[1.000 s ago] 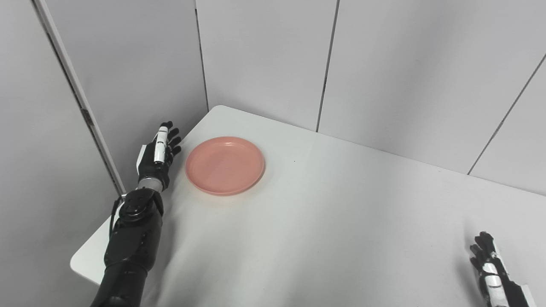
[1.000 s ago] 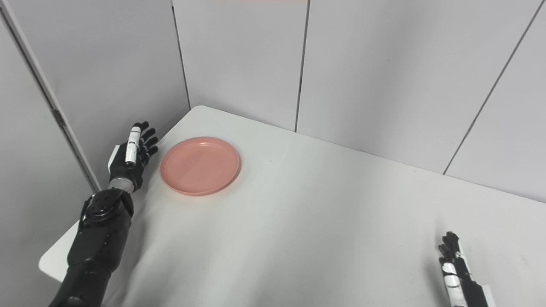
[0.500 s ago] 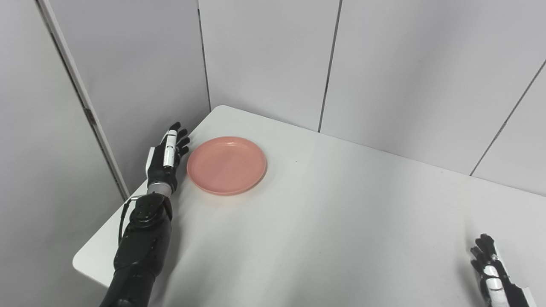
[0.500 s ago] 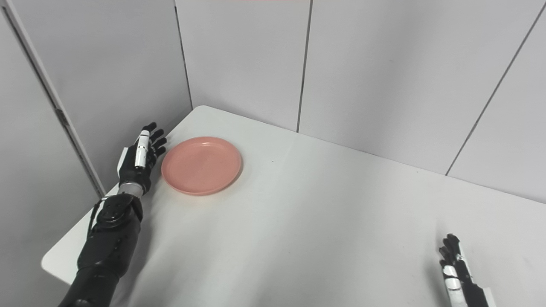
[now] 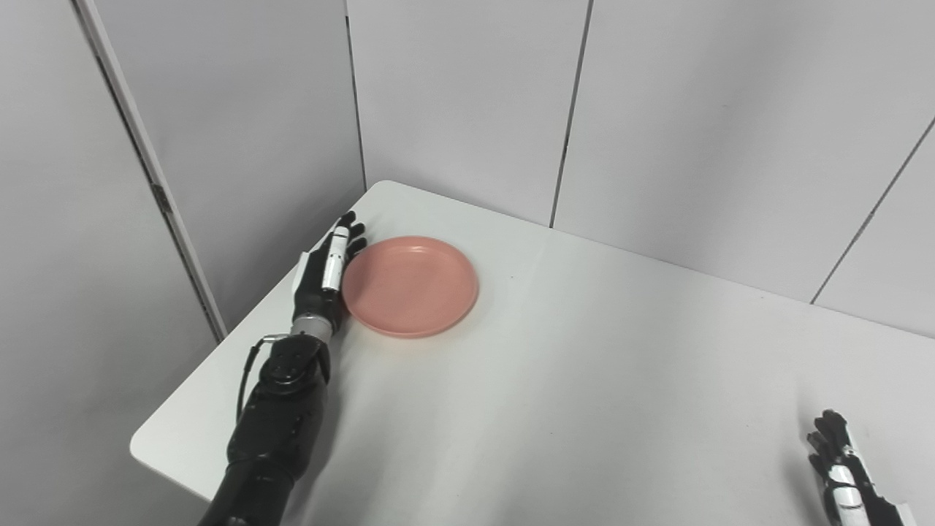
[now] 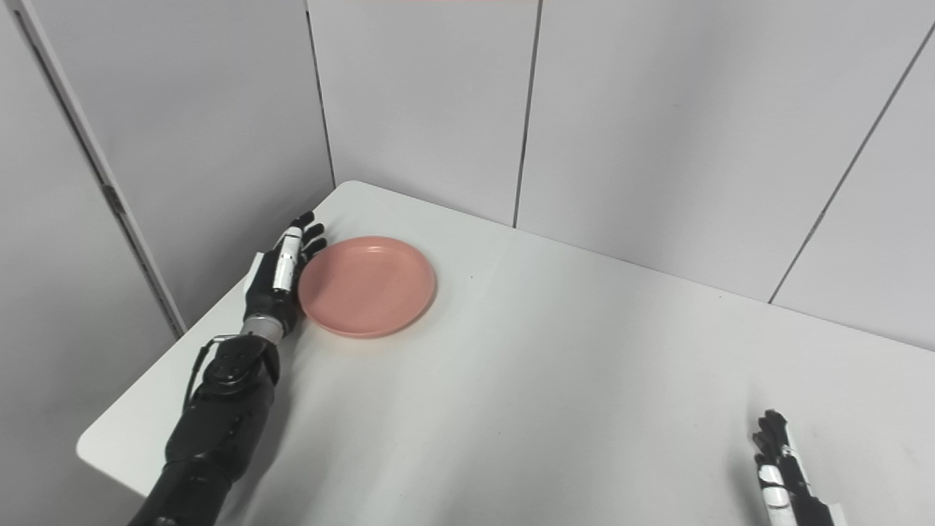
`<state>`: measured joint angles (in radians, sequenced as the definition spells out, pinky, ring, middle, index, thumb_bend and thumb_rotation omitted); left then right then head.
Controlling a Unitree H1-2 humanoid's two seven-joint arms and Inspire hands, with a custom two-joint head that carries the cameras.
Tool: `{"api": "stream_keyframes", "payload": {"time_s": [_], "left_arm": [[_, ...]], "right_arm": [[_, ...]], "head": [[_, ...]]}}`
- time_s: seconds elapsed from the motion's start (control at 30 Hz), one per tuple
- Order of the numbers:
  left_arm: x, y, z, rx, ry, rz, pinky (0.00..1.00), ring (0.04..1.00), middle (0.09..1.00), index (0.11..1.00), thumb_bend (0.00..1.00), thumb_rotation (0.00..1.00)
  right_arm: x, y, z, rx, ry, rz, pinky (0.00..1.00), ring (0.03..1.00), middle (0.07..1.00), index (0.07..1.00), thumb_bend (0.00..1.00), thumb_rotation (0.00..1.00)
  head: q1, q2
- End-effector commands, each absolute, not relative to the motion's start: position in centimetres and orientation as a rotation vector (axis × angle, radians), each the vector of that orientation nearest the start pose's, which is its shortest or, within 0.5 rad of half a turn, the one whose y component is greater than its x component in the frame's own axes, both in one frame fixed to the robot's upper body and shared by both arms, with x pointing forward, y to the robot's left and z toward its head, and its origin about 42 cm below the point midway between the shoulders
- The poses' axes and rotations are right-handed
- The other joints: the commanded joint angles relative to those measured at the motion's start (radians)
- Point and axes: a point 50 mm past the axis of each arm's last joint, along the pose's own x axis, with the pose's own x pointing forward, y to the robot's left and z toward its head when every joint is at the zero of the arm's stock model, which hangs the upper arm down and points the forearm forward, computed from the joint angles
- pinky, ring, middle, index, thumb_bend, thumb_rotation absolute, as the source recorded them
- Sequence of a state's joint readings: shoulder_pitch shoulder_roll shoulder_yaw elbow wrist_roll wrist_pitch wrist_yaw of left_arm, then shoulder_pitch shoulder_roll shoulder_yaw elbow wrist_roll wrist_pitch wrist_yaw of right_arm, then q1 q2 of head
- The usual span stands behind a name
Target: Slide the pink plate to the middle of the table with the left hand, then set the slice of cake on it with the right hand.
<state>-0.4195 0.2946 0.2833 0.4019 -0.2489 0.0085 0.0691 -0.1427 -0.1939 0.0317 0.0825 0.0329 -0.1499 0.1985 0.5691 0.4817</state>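
Note:
The pink plate (image 5: 411, 285) lies near the far left corner of the white table (image 5: 584, 380). My left hand (image 5: 325, 274) is open, fingers straight, standing on edge against the plate's left rim; it also shows in the right eye view (image 6: 281, 274). My right hand (image 5: 844, 478) rests open at the table's near right, partly cut off by the picture's bottom edge. No slice of cake is in view.
Grey partition walls (image 5: 467, 102) stand close behind the table and along its left side. The table's left edge (image 5: 219, 343) runs just beside my left arm.
My left hand has moved right, from beyond the table's left edge to the plate's left rim. The plate has shifted slightly right. The camera view has also shifted a little.

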Motion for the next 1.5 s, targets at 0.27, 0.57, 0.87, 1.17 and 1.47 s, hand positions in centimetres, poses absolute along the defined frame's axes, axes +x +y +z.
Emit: {"api": "stream_keyframes", "payload": {"time_s": [0.27,0.57,0.87,1.17,1.47], "left_arm": [[41.8,31.6,15.6,-0.073,-0.032,0.146,0.91,0.913,0.92,0.898,0.38,1.0],[41.5,28.2,14.8,-0.104,0.005,0.06,0.91,0.911,0.915,0.901,0.38,1.0],[41.8,24.5,14.0,-0.102,0.04,-0.011,0.9,0.912,0.92,0.914,0.37,1.0],[42.5,21.0,13.5,-0.136,0.057,-0.108,0.91,0.914,0.923,0.917,0.39,1.0],[42.0,16.7,13.8,-0.138,0.079,-0.228,0.9,0.901,0.916,0.897,0.39,1.0]], "right_arm": [[31.6,-24.1,11.8,-0.182,-0.164,0.256,1.0,0.987,0.973,0.972,0.28,1.0],[31.2,-23.3,11.8,-0.23,-0.192,0.253,0.96,0.941,0.94,0.939,0.31,1.0],[30.9,-22.4,11.6,-0.234,-0.194,0.246,0.94,0.935,0.93,0.927,0.33,1.0],[30.8,-21.2,11.6,-0.253,-0.195,0.238,0.92,0.929,0.928,0.927,0.39,1.0],[30.7,-19.4,12.2,-0.266,-0.18,0.233,0.92,0.929,0.93,0.929,0.37,1.0]], "head": [[-0.067,0.023],[-0.201,0.047],[-0.301,0.077],[-0.403,0.116],[-0.527,0.155]]}}
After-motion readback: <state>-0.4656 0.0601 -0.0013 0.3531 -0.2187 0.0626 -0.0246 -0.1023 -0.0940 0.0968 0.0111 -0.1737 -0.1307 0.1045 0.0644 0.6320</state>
